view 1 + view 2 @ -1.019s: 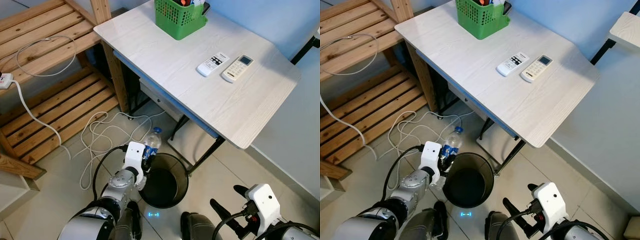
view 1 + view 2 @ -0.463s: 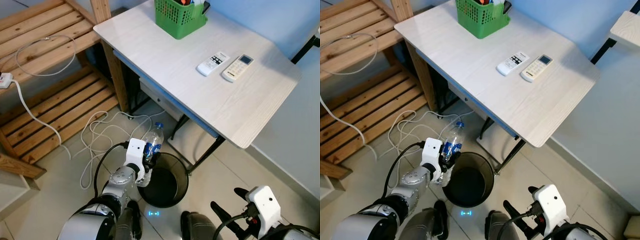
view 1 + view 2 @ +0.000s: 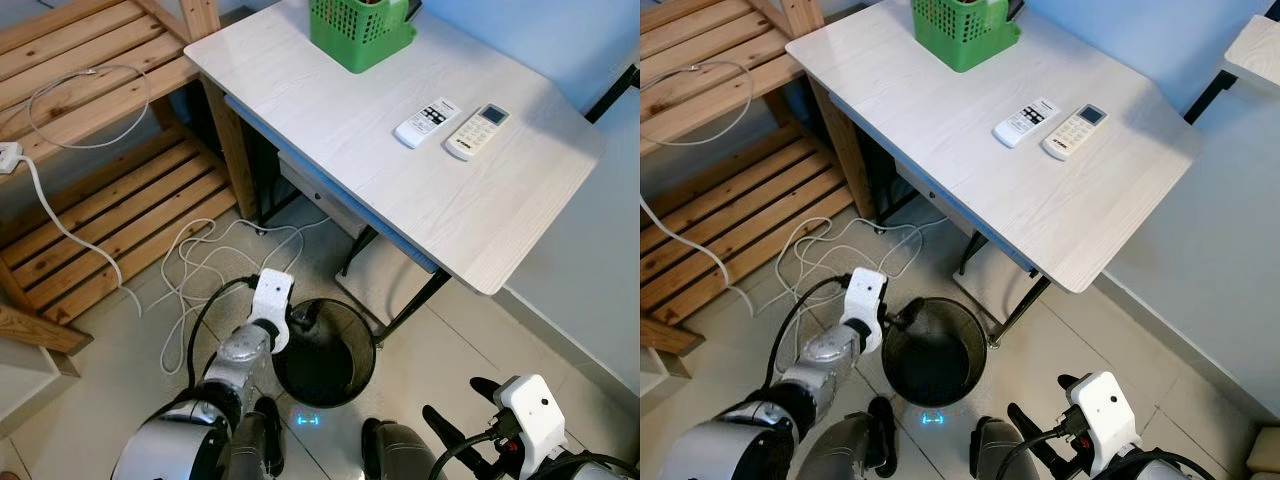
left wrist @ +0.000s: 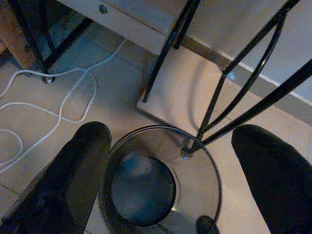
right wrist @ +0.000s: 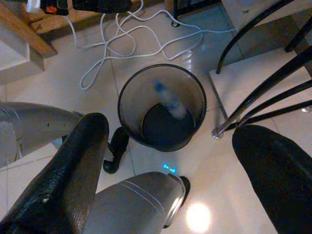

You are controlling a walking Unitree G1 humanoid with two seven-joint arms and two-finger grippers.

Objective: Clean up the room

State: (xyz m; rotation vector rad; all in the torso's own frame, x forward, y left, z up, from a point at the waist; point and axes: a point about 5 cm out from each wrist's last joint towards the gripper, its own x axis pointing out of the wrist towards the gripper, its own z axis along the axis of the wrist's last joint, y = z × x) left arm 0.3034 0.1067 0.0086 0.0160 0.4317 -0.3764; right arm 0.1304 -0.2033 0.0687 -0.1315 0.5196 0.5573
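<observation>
A black round trash bin stands on the tiled floor by the table legs. A clear plastic bottle with a blue label lies blurred inside the bin, also seen in the left wrist view. My left gripper hangs at the bin's far-left rim, open, with nothing between its fingers. My right gripper is low at the right, open and apart from the bin, its view looking down on the bin.
A white table carries a green basket and two white remotes. Black table legs stand right beside the bin. White cables trail over the floor. A wooden slatted shelf is at left.
The left gripper held the bottle over the bin's rim; it has now opened and the bottle has dropped into the bin. The view shifted slightly.
</observation>
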